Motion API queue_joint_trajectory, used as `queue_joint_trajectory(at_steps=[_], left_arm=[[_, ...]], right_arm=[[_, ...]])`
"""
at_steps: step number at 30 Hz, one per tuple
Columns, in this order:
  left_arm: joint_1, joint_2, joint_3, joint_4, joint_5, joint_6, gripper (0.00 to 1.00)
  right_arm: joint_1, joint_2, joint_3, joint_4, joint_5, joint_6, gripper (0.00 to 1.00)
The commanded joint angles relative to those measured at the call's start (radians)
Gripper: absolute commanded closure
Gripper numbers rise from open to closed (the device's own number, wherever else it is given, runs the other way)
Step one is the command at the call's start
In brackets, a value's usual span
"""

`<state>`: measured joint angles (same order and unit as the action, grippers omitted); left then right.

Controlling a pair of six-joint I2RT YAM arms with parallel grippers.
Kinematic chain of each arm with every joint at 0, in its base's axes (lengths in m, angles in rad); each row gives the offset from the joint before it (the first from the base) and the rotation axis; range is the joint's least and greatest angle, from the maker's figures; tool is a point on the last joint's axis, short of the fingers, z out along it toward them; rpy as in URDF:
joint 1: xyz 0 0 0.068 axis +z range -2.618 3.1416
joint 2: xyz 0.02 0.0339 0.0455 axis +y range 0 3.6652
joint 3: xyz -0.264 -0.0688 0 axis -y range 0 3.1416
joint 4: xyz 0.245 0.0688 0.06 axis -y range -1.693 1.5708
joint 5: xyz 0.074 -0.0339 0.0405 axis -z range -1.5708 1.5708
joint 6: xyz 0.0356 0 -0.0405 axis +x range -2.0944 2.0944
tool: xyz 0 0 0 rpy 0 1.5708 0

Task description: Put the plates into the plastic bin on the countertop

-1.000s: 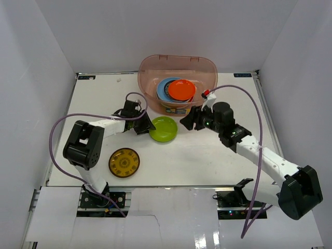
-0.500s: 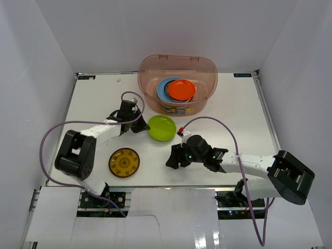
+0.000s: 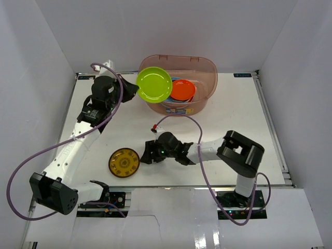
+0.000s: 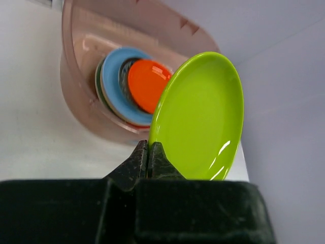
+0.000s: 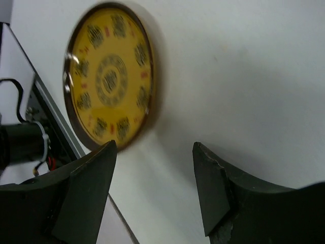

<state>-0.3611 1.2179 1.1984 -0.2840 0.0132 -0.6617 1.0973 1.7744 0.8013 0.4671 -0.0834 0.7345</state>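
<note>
Green plate (image 3: 154, 84): off the surface, held roughly level. From above it overlaps the left rim of the bin (image 3: 209, 78). Left pincer (image 4: 147, 155) is clamped on the plate's rim, fingers nearly together with only the rim between them. The rest of the plate sticks out past the fingertips toward the bin.

Bin: at the far middle of the surface (image 3: 233, 119). Inside is a stack with an orange plate (image 3: 182, 90) on top and a light blue plate (image 3: 164, 86) showing under it. Lower plates are mostly hidden.

Yellow patterned plate (image 5: 109, 76): flat on the surface, near left, well apart from the bin. Right pincer (image 3: 147, 156) is low over the surface just to the right of it, fingers spread wide with nothing between them. In the right wrist view the plate's rim lies just beyond one fingertip; I cannot tell whether they touch.
</note>
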Motion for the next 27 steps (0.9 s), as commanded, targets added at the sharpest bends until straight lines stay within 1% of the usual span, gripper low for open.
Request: queue_joint_trajectory(at_steps=[1,3,4,5,6,8,9,10,12,13,17,19,20,21,23,24,25,26,27], left_arm=[[0.010,0.060,0.090,0.009,-0.029,0.031,1.00],[0.013,0.094,0.139,0.017,-0.015,0.036,1.00],[0.014,0.130,0.171,0.026,-0.015,0.039,1.00],[0.014,0.152,0.191,0.028,-0.015,0.045,1.00],[0.016,0.175,0.210,0.028,0.008,0.050,1.00],[0.016,0.245,0.271,0.028,0.028,0.051,1.00],[0.017,0.268,0.288,0.029,0.034,0.053,1.00],[0.017,0.290,0.305,0.032,0.042,0.053,1.00],[0.016,0.360,0.361,0.034,0.047,0.054,1.00],[0.016,0.383,0.380,0.035,0.054,0.053,1.00],[0.016,0.526,0.480,0.034,0.065,0.048,1.00],[0.016,0.577,0.542,0.032,0.073,0.042,1.00],[0.016,0.604,0.568,0.026,0.079,0.042,1.00],[0.016,0.664,0.631,0.005,0.083,0.042,1.00],[0.016,0.721,0.687,-0.007,0.097,0.047,1.00],[0.016,0.776,0.714,-0.021,0.100,0.050,1.00],[0.017,0.804,0.771,-0.029,0.102,0.050,1.00],[0.016,0.831,0.799,-0.037,0.106,0.047,1.00],[0.016,0.883,0.828,-0.047,0.125,0.045,1.00]], right_arm=[[0.010,0.107,0.168,0.077,-0.035,0.017,0.33],[0.016,0.181,0.246,0.070,-0.048,0.038,0.35],[0.018,0.225,0.265,0.067,-0.068,0.048,0.40],[0.019,0.243,0.280,0.067,-0.070,0.055,0.42],[0.019,0.258,0.295,0.068,-0.072,0.068,0.50],[0.019,0.283,0.294,0.077,-0.087,0.075,0.60],[0.019,0.281,0.288,0.080,-0.087,0.077,0.71],[0.018,0.267,0.264,0.085,-0.088,0.080,0.91],[0.010,0.228,0.219,0.120,-0.087,0.075,0.92],[0.001,0.168,0.164,0.128,-0.082,0.060,0.92],[-0.036,0.005,0.046,0.124,-0.062,0.000,0.92],[-0.056,-0.048,0.010,0.113,-0.131,0.002,0.92],[-0.062,-0.078,-0.013,0.117,-0.142,0.008,0.92],[-0.071,-0.110,-0.034,0.116,-0.153,0.011,0.92],[-0.111,-0.240,-0.101,0.111,-0.173,0.006,0.92],[-0.134,-0.286,-0.115,0.076,-0.177,-0.003,0.92],[-0.190,-0.379,-0.122,0.043,-0.185,-0.015,0.92],[-0.226,-0.427,-0.125,0.004,-0.185,-0.030,0.92],[-0.261,-0.508,-0.120,-0.077,-0.187,-0.074,0.92]])
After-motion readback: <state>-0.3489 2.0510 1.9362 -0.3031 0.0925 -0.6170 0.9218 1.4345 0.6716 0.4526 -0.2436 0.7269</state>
